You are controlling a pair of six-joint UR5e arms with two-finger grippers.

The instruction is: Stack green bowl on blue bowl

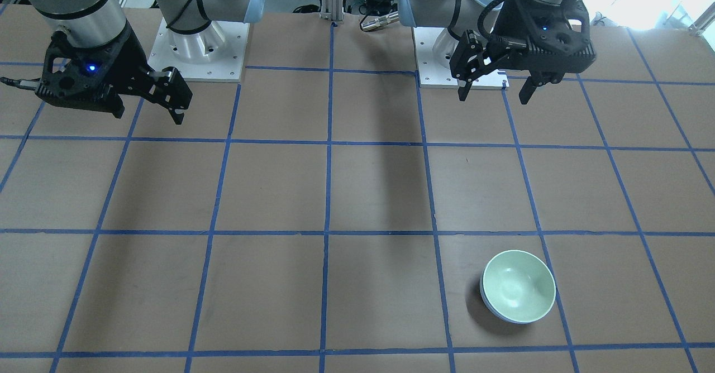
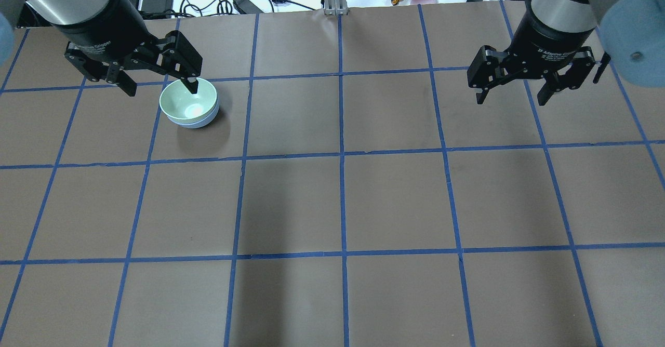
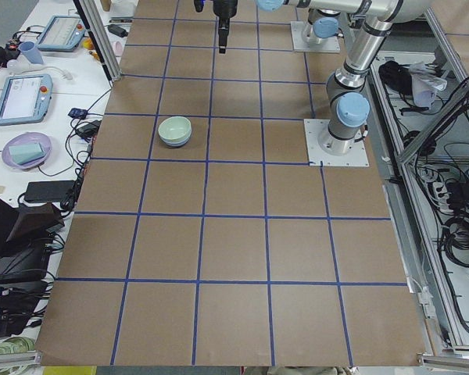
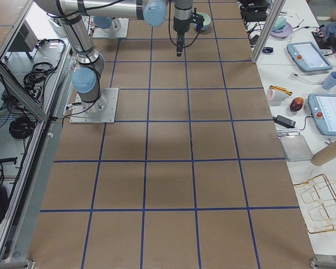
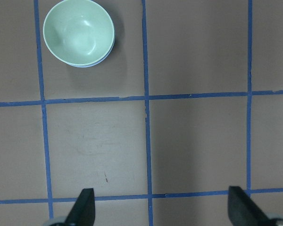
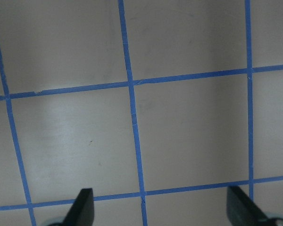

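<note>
The green bowl (image 1: 518, 286) sits nested inside the blue bowl (image 1: 485, 301), of which only a thin edge shows under it. The stack stands on the brown table on my left side, also in the overhead view (image 2: 188, 103) and at the top left of the left wrist view (image 5: 78, 32). My left gripper (image 1: 494, 95) is open and empty, raised high and apart from the bowls; its fingers (image 5: 85, 207) show wide apart. My right gripper (image 2: 510, 101) is open and empty, high over bare table (image 6: 188, 141).
The table is brown with a blue tape grid (image 2: 341, 155). The two arm bases (image 1: 198, 43) stand at its robot-side edge. Cables, tablets and small items (image 4: 316, 56) lie on the white bench beyond the far edge.
</note>
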